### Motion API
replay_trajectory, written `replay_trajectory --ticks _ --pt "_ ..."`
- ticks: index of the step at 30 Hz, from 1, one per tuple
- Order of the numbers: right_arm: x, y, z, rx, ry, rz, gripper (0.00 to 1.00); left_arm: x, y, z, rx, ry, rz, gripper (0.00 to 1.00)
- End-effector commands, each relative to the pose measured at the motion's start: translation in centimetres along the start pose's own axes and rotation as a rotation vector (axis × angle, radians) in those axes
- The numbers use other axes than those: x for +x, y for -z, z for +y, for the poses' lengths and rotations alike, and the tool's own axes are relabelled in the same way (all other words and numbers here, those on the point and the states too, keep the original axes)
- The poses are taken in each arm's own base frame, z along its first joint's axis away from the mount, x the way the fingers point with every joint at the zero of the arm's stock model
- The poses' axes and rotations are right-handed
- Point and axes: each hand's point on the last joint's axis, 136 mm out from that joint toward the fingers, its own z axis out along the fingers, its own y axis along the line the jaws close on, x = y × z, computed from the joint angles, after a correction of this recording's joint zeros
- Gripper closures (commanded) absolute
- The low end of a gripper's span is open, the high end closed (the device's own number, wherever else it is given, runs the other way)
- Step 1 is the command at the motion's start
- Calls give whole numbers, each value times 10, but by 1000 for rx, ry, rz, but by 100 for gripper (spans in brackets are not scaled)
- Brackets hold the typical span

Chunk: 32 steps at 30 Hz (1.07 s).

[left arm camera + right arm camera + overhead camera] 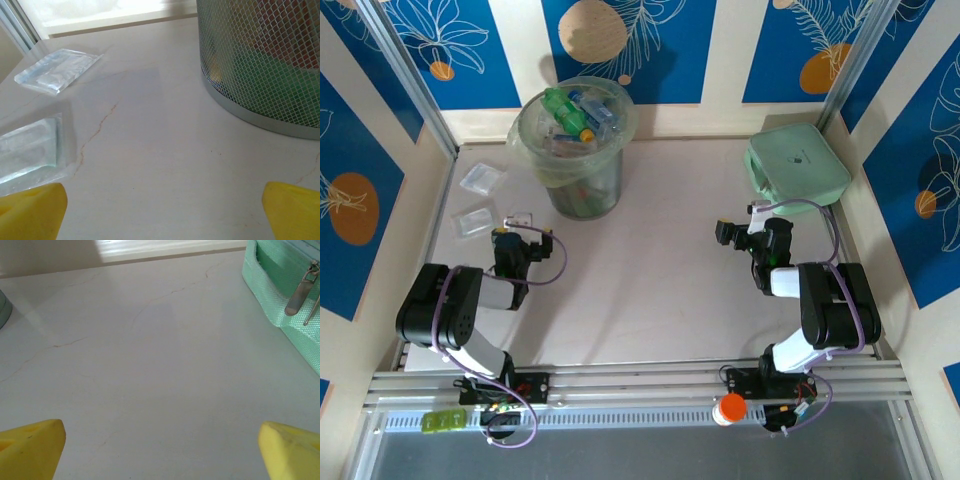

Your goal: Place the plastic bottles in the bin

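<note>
The bin (528, 140), a round pale-green bucket with a flared rim, stands at the back left of the table. Several plastic bottles lie piled inside it, among them a green one with a yellow cap (566, 110). My left gripper (523, 230) rests low on the table in front of the bin, open, with nothing between its yellow fingertips (35, 212). The left wrist view shows the bin's mesh wall (260, 65) close ahead on the right. My right gripper (757, 218) sits open over bare tabletop at the right, its yellow fingertips (30, 447) wide apart.
Two flat clear packets (482, 178) (473, 220) lie left of the bin, also seen as packets (57, 70) (27, 150) ahead of the left gripper. A mint-green zip case (796, 165) (285, 290) sits back right. An orange-and-white object (729, 408) lies at the front rail.
</note>
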Motion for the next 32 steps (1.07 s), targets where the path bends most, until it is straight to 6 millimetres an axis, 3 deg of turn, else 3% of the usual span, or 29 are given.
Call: replay_trajectory --ticks 1,32 --pt "-3 2 2 -2 21 -12 1 -13 0 3 5 14 -41 1" --pt "-4 2 1 -1 19 -14 1 -13 1 0 24 11 -46 1"
